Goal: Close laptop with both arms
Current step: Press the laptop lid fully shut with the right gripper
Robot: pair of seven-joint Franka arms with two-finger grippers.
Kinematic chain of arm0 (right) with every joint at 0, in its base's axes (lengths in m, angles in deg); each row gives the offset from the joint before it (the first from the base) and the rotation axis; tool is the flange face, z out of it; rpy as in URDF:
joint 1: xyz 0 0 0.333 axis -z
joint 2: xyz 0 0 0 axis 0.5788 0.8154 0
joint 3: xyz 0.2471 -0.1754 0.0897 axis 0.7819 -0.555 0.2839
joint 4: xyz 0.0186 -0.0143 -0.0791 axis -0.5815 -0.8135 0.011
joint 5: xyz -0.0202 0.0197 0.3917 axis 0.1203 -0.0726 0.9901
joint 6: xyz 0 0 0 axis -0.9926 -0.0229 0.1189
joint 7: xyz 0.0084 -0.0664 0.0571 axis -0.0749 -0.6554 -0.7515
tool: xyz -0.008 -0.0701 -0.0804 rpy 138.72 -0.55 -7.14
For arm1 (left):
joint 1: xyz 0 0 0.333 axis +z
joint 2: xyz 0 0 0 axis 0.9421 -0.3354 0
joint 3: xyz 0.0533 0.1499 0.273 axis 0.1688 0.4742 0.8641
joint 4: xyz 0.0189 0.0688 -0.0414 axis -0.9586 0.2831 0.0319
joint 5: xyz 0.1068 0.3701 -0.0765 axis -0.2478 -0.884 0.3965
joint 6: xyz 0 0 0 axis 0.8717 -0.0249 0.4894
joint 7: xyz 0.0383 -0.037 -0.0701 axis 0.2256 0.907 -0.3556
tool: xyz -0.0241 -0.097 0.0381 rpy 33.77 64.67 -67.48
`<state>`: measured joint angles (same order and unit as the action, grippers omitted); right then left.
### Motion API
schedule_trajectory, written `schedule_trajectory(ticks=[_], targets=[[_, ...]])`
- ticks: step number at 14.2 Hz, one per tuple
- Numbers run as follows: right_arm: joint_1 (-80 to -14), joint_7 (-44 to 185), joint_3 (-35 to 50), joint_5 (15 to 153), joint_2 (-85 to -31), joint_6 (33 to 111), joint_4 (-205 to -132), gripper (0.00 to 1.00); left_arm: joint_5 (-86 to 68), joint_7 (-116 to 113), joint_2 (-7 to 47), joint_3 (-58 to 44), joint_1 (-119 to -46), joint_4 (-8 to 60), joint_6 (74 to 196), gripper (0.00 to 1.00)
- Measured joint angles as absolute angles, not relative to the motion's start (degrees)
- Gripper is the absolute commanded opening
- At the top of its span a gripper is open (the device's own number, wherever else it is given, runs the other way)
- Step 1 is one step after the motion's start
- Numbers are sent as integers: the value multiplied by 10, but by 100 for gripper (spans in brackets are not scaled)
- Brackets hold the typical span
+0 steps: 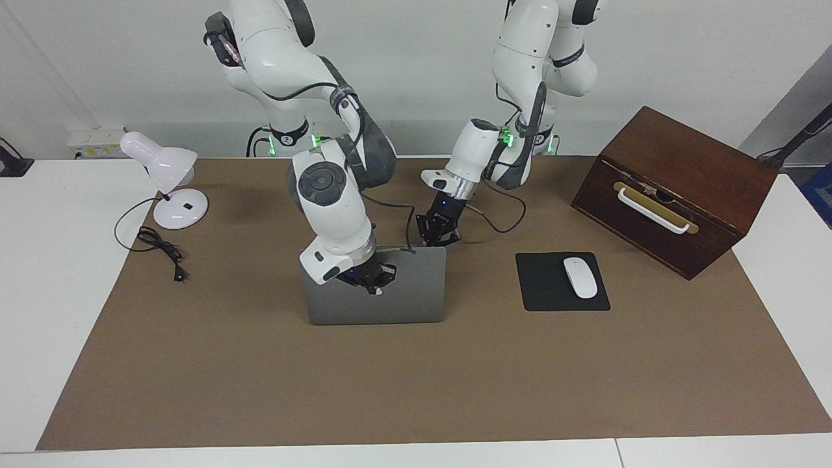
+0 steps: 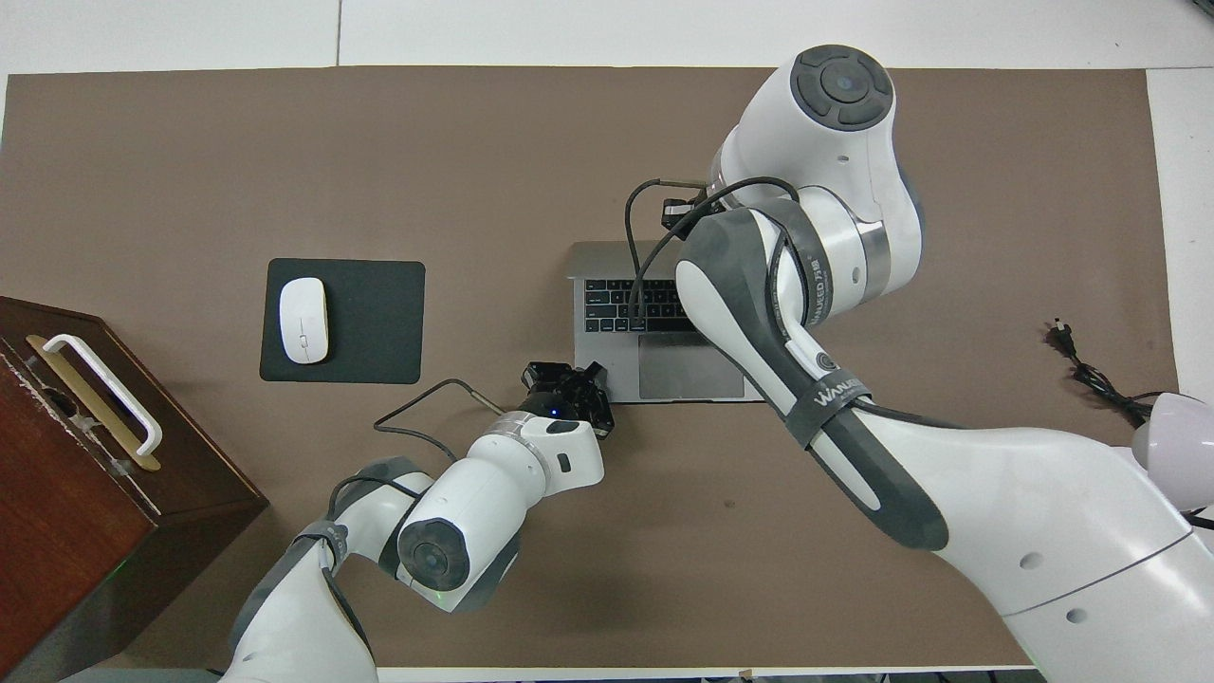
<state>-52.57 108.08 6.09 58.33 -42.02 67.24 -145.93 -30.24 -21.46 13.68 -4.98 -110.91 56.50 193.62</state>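
Right end effector clenched, pressing laptop lid (half down) | left end effector clenched, at laptop's corner

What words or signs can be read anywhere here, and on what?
"WANJEED": on the grey strap round the right arm, overhead view.
A second strap higher up that arm has lettering too blurred to read.
The laptop keys: too small to read.
Nothing legible on the mouse, wooden box or lamp.

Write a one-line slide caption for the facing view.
Right hand presses on the half-lowered lid of the laptop while the left hand rests at its base corner, both shut.
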Motion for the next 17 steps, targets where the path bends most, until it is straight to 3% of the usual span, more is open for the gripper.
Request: schedule_trajectory(ticks=[7, 17], targets=[[-528, 1081, 62, 587, -423, 673, -1508, 0, -302, -230, 135, -51, -1108, 568, 1947, 0], [-529, 1081, 63, 596, -424, 674, -1521, 0, -303, -251, 128, -52, -1108, 576, 1980, 0]])
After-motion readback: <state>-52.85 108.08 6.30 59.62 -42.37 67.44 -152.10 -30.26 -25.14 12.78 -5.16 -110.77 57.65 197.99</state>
